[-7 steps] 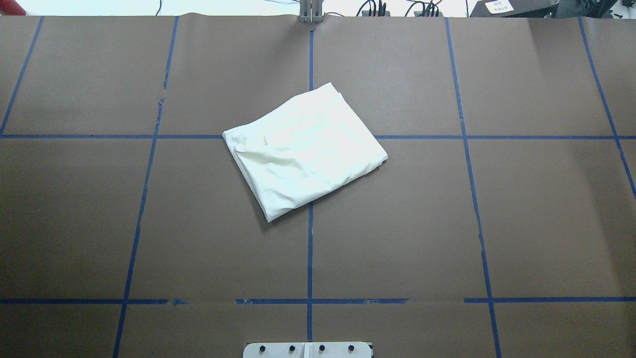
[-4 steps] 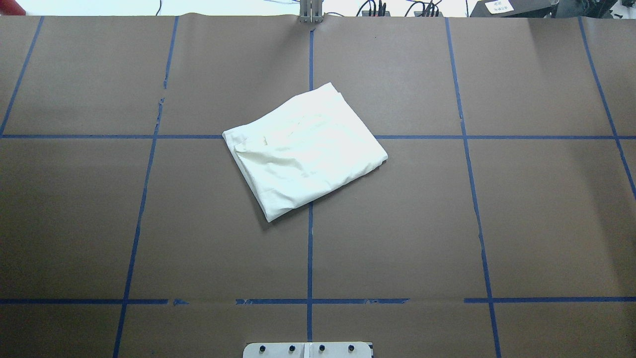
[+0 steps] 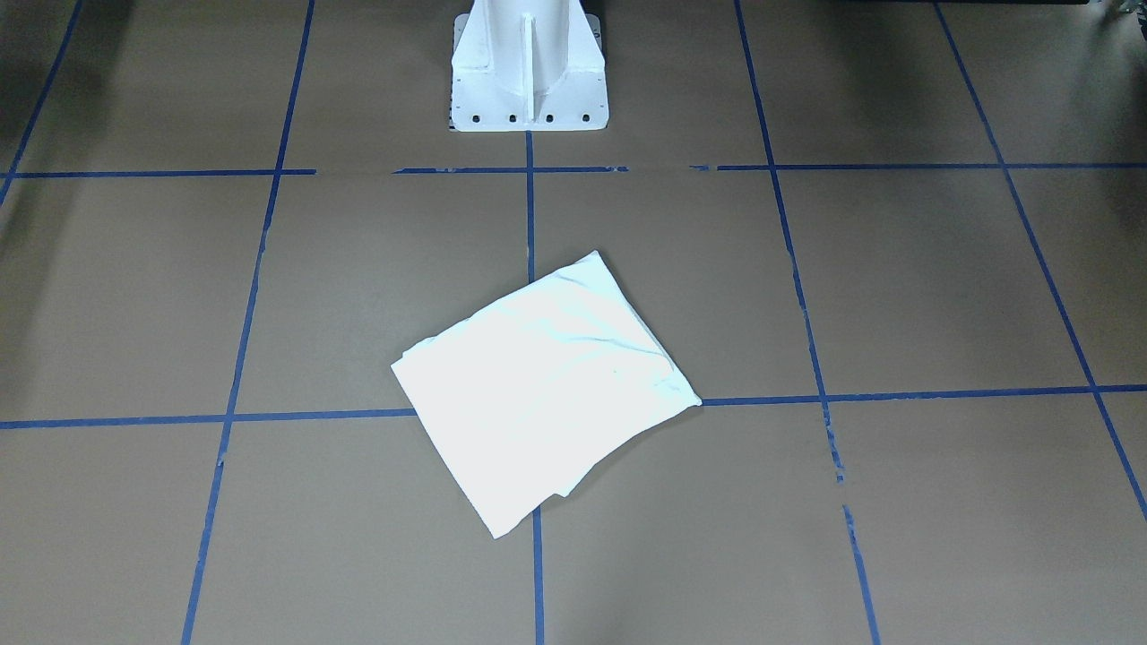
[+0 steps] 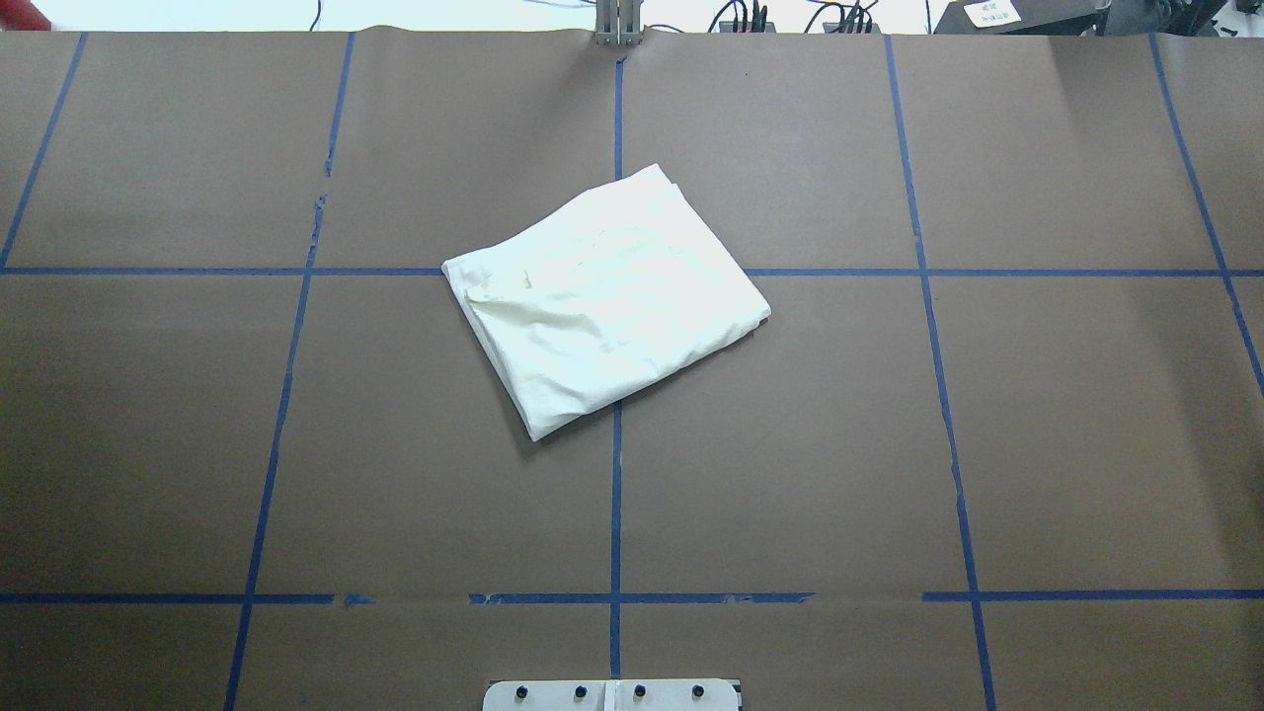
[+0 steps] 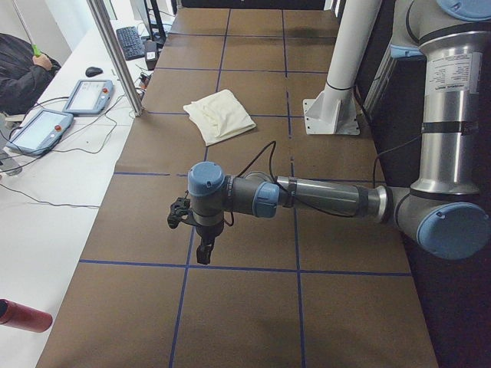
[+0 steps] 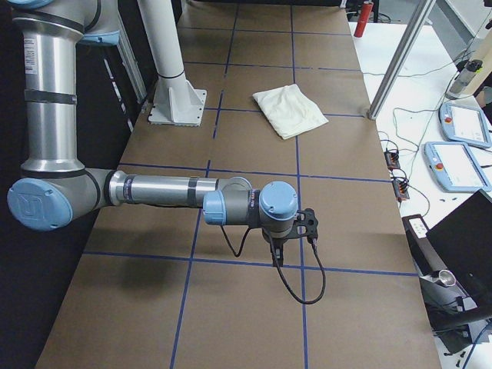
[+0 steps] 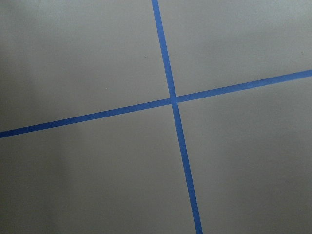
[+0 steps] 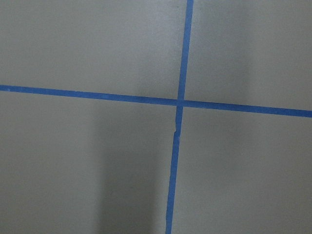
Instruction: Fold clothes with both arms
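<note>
The folded shirt (image 4: 604, 301) lies flat on the table (image 4: 889, 444), well apart from both grippers. The left gripper (image 5: 203, 251) and the right gripper (image 6: 277, 255) each hang above a crossing of blue tape (image 7: 171, 100). I cannot tell whether their jaws are parted or closed.

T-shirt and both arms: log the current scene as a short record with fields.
garment: cream-white T-shirt, folded into a rough rectangle, plain cloth up, no print showing
position: flat on the brown table, skewed across a crossing of the blue tape lines
left arm: stretched low over the table, well away from the garment
right arm: likewise, towards the opposite end
left gripper: points down, nothing seen in it; open or shut cannot be told
right gripper: same
contact: neither arm touches the garment
</note>
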You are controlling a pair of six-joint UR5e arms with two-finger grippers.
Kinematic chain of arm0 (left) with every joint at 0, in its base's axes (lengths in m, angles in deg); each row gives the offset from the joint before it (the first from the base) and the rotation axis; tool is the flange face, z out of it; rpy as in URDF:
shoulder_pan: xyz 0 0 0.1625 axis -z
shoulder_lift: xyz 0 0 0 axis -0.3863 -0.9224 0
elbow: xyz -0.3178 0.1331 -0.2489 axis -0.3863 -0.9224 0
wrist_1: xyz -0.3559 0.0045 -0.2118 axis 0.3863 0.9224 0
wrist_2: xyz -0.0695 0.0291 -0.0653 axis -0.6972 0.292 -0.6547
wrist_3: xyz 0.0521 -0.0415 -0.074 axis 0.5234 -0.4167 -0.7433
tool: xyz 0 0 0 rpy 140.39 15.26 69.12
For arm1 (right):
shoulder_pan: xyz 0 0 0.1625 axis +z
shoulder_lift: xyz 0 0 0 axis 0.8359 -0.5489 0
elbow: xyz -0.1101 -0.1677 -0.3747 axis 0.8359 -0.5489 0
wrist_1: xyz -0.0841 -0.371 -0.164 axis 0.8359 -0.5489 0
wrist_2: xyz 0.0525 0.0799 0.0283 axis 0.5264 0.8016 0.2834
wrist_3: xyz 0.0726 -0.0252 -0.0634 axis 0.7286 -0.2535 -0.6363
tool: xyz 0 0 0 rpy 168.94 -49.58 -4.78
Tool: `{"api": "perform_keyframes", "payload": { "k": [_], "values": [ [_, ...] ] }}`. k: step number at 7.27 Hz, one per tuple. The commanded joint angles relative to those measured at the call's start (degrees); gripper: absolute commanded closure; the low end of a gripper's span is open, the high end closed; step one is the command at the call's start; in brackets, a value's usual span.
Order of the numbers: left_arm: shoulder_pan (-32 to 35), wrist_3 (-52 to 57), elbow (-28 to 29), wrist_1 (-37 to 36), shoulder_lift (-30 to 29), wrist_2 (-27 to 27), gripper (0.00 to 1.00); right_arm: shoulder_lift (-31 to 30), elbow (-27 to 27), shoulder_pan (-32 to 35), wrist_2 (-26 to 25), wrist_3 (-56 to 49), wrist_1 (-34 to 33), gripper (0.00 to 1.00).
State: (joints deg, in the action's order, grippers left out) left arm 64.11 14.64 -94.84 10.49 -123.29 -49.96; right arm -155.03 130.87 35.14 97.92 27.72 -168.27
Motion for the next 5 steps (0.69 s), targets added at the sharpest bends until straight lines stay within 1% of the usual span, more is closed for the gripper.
{"api": "perform_keyframes", "payload": {
  "k": [1, 2, 3, 4, 5],
  "values": [
    [0.00, -0.28, 0.08, 0.00, 0.00, -0.18, 0.00, 0.03, -0.16, 0.00, -0.18, 1.08, 0.04, 0.00],
    [0.00, -0.63, 0.43, -0.26, 0.00, -2.61, 0.00, 0.03, -0.07, 0.00, -0.18, 1.96, 0.22, 0.00],
    [0.00, -1.59, 0.78, -0.26, 0.00, -3.94, 0.00, 0.03, -0.07, 0.00, -0.18, 1.97, 0.13, 0.00],
    [0.00, -6.90, 0.35, -0.26, -0.09, -4.04, 0.00, 0.03, -0.07, 0.00, -0.18, 1.97, 0.13, 0.00],
    [0.00, -9.57, 0.00, -0.18, -0.09, -4.13, 0.00, 0.12, -0.07, 0.00, -0.18, 1.97, 0.22, 0.00]
  ]
}}
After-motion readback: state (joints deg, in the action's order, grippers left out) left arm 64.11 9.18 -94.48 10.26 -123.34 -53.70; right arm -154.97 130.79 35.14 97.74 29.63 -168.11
